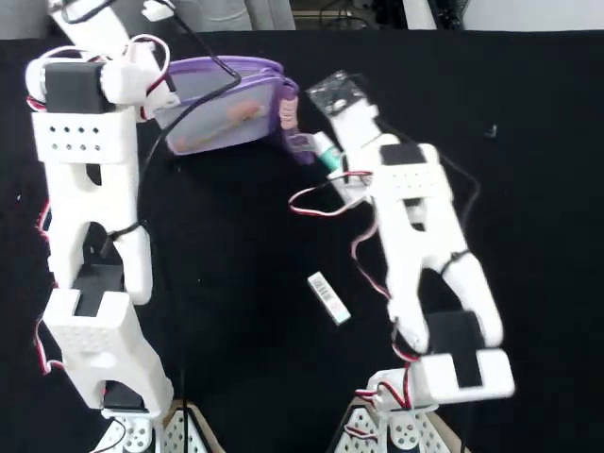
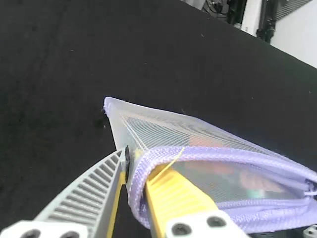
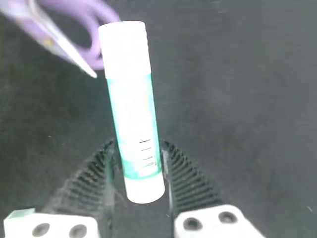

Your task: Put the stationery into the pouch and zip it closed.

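Pouch [image 1: 226,113], purple mesh, lies at the far side of the black surface [image 1: 528,189], its edge pinched in the closed left claw [image 2: 130,158]. The right claw [image 3: 136,148] grips a glue stick [image 3: 131,109] just beside the pouch's end. A small white rectangular item [image 1: 328,297] lies apart, nearer the arm bases.

table [image 1: 528,113]: black cloth all over, matte, a few lint specks
behind far edge: dark gear [image 1: 377,11], kinda cluttered
wall [image 2: 302,39]: plain white, past the table corner
light: even, pretty soft
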{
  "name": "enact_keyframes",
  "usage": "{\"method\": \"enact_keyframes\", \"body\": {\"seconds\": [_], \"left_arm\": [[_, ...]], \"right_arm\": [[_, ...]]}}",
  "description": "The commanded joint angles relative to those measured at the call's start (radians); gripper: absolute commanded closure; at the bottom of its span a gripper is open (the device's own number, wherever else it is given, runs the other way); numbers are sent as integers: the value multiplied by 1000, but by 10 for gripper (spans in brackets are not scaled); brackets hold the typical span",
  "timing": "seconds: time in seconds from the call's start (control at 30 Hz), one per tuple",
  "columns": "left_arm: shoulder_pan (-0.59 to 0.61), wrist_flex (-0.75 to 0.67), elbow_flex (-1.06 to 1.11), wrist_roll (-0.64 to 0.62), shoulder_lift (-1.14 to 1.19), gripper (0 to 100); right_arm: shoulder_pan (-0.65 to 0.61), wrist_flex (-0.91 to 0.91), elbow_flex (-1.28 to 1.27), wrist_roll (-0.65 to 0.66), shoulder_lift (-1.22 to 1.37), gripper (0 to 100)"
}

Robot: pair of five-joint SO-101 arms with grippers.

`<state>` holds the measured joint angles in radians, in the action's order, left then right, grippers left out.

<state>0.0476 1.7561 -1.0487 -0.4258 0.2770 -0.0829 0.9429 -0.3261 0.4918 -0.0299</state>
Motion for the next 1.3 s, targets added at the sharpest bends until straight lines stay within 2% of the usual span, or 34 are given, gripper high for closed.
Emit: {"method": "enact_keyframes", "body": {"seconds": [0.0,0.23,0.4,0.67,1.0,1.1,1.27], "left_arm": [[-64,5,-50,-14,-28,972],[-140,5,-81,-15,-55,972],[-182,5,-18,-15,-109,972],[-248,2,88,-15,-89,972],[-246,-11,87,-15,11,971],[-243,-14,87,-15,29,971],[-242,-14,87,-15,38,971]], "right_arm": [[74,-51,-24,-9,-173,988],[112,-58,-15,-106,-364,988],[106,-104,-5,-146,-492,988],[98,-213,36,-368,-613,988],[-103,-338,21,-559,-624,988],[-161,-382,-50,-580,-625,988],[-222,-661,-320,-572,-690,988]]}}
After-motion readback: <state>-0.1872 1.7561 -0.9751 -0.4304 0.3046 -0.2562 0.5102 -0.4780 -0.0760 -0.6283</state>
